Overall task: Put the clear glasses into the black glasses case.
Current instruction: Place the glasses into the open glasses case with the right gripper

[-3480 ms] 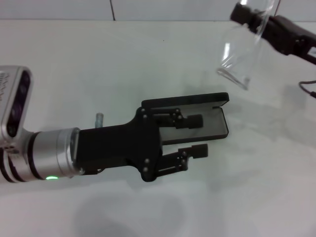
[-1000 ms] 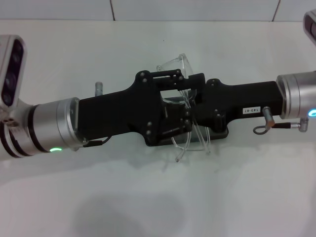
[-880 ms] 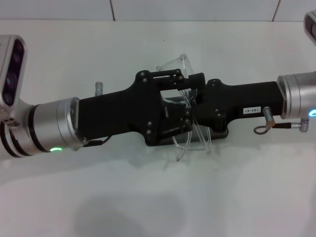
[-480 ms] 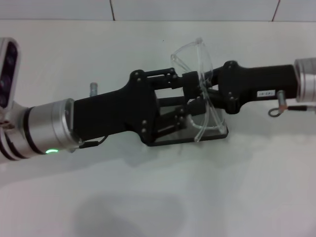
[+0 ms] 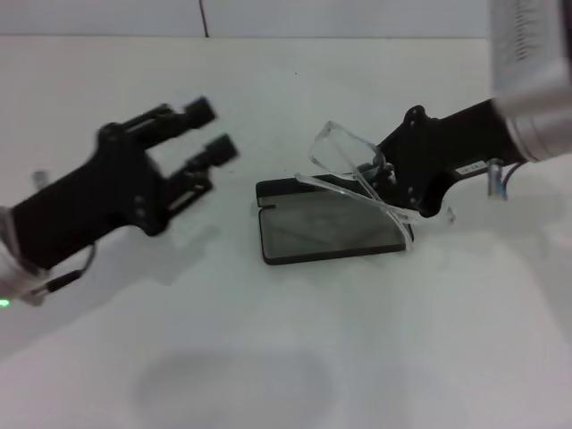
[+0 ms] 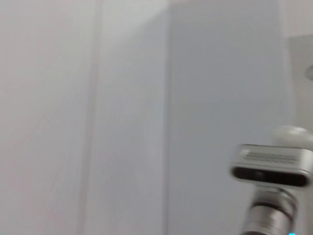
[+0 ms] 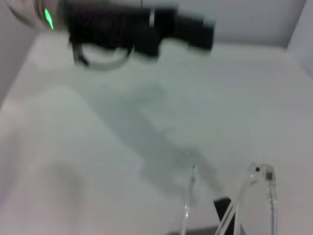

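Observation:
The black glasses case (image 5: 331, 232) lies open mid-table, grey lining up, its lid (image 5: 279, 189) folded back on the far side. The clear glasses (image 5: 344, 152) hang tilted over the case's right half, one clear arm stretching across to the case's right end. My right gripper (image 5: 382, 172) comes in from the right and is shut on the glasses near their lens. In the right wrist view the clear arms (image 7: 254, 188) and a corner of the case (image 7: 222, 208) show. My left gripper (image 5: 213, 131) is open and holds nothing, raised well left of the case.
White tabletop all around, with a wall seam at the back (image 5: 204, 18). The right wrist view shows my left arm (image 7: 137, 27) across the table. The left wrist view shows only wall and the right arm's wrist camera (image 6: 271, 166).
My left gripper has pulled away from the case, back to the left and upward. The right gripper has moved down with the glasses, which now tilt over the uncovered case.

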Robot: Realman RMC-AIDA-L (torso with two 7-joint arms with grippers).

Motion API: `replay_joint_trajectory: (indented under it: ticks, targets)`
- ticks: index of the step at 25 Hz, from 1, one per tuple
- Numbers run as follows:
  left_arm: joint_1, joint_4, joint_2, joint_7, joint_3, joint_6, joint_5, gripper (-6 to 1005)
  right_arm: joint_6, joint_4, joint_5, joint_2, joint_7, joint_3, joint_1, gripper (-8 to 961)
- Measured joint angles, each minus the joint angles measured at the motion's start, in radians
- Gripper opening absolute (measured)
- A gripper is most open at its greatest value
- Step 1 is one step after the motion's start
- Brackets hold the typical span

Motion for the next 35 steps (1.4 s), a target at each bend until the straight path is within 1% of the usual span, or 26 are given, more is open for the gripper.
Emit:
replay_joint_trajectory:
  ticks: [2, 6, 8, 10, 12, 14, 18, 21, 22, 24, 34, 35]
  targets:
    - [0.022, 0.000, 0.000, 0.003, -0.031, -0.003, 0.003, 540, 0.007, -0.025, -0.076, 0.001, 0.047, -0.044, 0.025, 120]
    - [0.034, 0.001, 0.000, 0.005, -0.043, -0.004, 0.003, 541, 0.010, -0.025, -0.215, 0.003, 0.144, -0.156, 0.100, 122]
    - [0.035, 0.001, 0.000, 0.006, -0.045, -0.005, 0.006, 541, 0.025, -0.013, -0.291, 0.005, 0.197, -0.231, 0.136, 123]
    - [0.035, 0.001, -0.001, 0.006, -0.044, -0.006, 0.007, 542, 0.067, -0.007, -0.357, 0.006, 0.250, -0.315, 0.157, 124]
    - [0.035, 0.001, -0.001, 0.007, -0.042, -0.007, 0.009, 542, 0.115, -0.007, -0.413, 0.007, 0.290, -0.390, 0.163, 125]
    - [0.033, 0.001, -0.003, 0.008, -0.041, -0.007, 0.013, 543, 0.160, -0.010, -0.467, 0.007, 0.322, -0.465, 0.162, 126]
    - [0.030, 0.001, -0.003, 0.009, -0.040, -0.007, 0.017, 544, 0.216, -0.021, -0.520, 0.007, 0.353, -0.549, 0.152, 128]
    - [0.031, 0.000, -0.002, 0.009, -0.040, -0.007, 0.018, 544, 0.260, -0.026, -0.555, 0.007, 0.363, -0.598, 0.142, 130]
    - [0.031, 0.000, -0.002, 0.009, -0.040, -0.006, 0.018, 545, 0.260, -0.026, -0.555, 0.007, 0.363, -0.598, 0.142, 130]
    - [0.032, -0.001, -0.002, 0.009, -0.040, -0.007, 0.019, 545, 0.303, -0.037, -0.601, 0.007, 0.368, -0.646, 0.122, 131]
    - [0.035, -0.001, -0.004, 0.002, -0.041, -0.008, 0.019, 547, 0.388, -0.069, -0.704, 0.007, 0.369, -0.731, 0.059, 137]
    - [0.034, -0.001, -0.004, 0.002, -0.041, -0.008, 0.019, 548, 0.422, -0.075, -0.744, 0.007, 0.374, -0.754, 0.038, 137]
